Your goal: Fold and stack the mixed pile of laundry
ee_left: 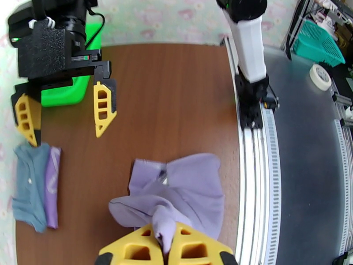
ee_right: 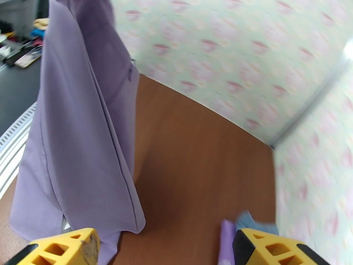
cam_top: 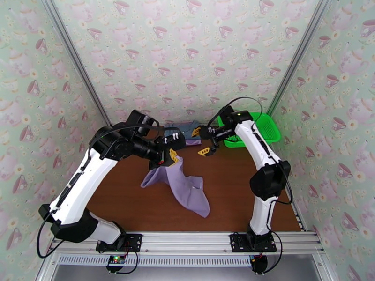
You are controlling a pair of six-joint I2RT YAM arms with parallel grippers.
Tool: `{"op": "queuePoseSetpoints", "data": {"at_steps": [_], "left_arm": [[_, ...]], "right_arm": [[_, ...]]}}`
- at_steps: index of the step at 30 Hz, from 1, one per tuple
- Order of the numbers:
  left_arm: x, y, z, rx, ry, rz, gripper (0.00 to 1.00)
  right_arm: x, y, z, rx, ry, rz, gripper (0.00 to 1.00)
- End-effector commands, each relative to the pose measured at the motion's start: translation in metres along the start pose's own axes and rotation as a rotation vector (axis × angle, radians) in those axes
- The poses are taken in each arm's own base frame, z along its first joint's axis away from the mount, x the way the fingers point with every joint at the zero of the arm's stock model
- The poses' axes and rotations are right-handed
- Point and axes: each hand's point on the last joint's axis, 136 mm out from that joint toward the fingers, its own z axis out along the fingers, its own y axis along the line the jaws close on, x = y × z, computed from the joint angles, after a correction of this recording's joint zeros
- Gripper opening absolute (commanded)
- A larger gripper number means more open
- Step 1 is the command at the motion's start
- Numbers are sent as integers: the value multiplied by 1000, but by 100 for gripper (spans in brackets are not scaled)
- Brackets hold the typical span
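The worktop (cam_top: 243, 202) is a brown wood-grain surface with both arm bases at its near edge.

The left arm (cam_top: 89, 179) rises from its base at the near left, bends at a raised elbow and reaches toward the worktop centre. The left pincer (cam_top: 172, 156) (ee_left: 165, 232) is clamped on a bunched fold of the pale lavender-grey garment (cam_top: 185, 186) (ee_left: 189, 191) (ee_right: 79, 129).

The right arm (cam_top: 262, 151) stands up from the near right, bends and reaches toward the far edge. The right pincer (cam_top: 200, 142) (ee_left: 65, 115) (ee_right: 165, 252) is spread wide and holds nothing.

The lavender-grey garment hangs from the left pincer. Its lower part drapes onto the centre of the worktop toward the near edge.

The green mesh basket (cam_top: 262, 125) (ee_left: 66, 96) sits in the far right corner.

The dusty blue-grey garment (cam_top: 191, 129) (ee_left: 28, 186) and the bright purple shirt (cam_top: 193, 140) (ee_left: 52, 186) lie folded side by side, touching, at the middle of the far edge. One finger of the right pincer is over the edge of the blue-grey garment. Contact cannot be determined.
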Motion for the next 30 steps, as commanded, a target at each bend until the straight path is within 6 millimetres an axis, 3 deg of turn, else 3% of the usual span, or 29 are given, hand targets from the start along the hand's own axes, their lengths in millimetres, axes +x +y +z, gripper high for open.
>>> {"op": "queuePoseSetpoints", "data": {"at_steps": [1,8,12,15,21,23,24,30], "left_arm": [[2,-1,-8,-45,2,10,0],[-4,-6,-13,-45,-22,31,0],[-5,-8,-14,-45,-29,39,0],[-6,-8,-17,-59,-36,50,0],[-10,-1,-26,-137,-54,81,0],[-11,3,-31,-177,-61,94,0],[-11,4,-33,-201,-70,104,0],[-12,11,-51,-329,-117,149,0]], "right_arm": [[-8,7,17,-64,21,-46,84],[-19,25,69,-220,-28,-82,82],[-23,38,85,-315,-71,-76,80],[-22,48,95,-380,-84,-59,73],[-11,62,102,-434,-61,-23,42],[-7,68,100,-451,-35,-26,22],[-6,69,97,-456,-19,-35,1],[-13,63,73,-391,-19,-44,0]]}}
